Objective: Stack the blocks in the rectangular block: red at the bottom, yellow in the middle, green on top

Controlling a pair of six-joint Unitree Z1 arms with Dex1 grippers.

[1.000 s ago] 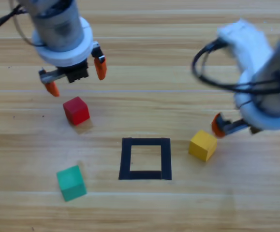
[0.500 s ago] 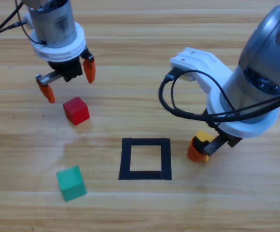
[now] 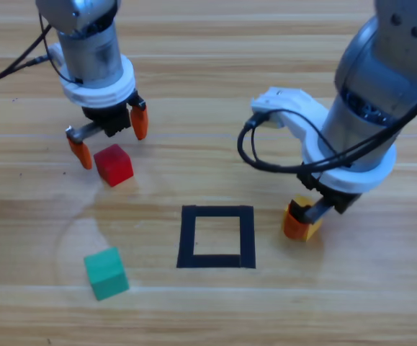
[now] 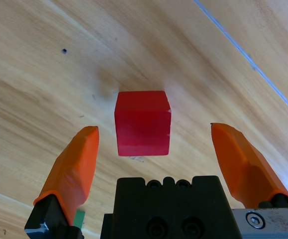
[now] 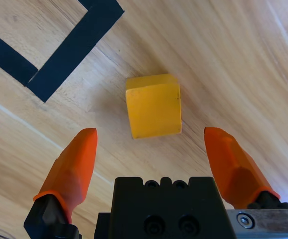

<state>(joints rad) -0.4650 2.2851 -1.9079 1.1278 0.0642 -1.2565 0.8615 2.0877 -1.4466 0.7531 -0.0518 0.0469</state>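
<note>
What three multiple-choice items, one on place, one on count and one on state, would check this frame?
1. Where is the green cube?
A. left of the tape square
B. inside it
C. on the red cube

2. How many cubes lie inside the tape square?
A. two
B. none
C. one

3. How is the right gripper?
A. shut on the yellow cube
B. out of view
C. open, jaws on either side of the yellow cube

Key: 1 A, the high view shows it on bare wood left of the square. 2 B, only wood shows within the tape. 3 C, the right wrist view shows a gap between each jaw and the cube.
</note>
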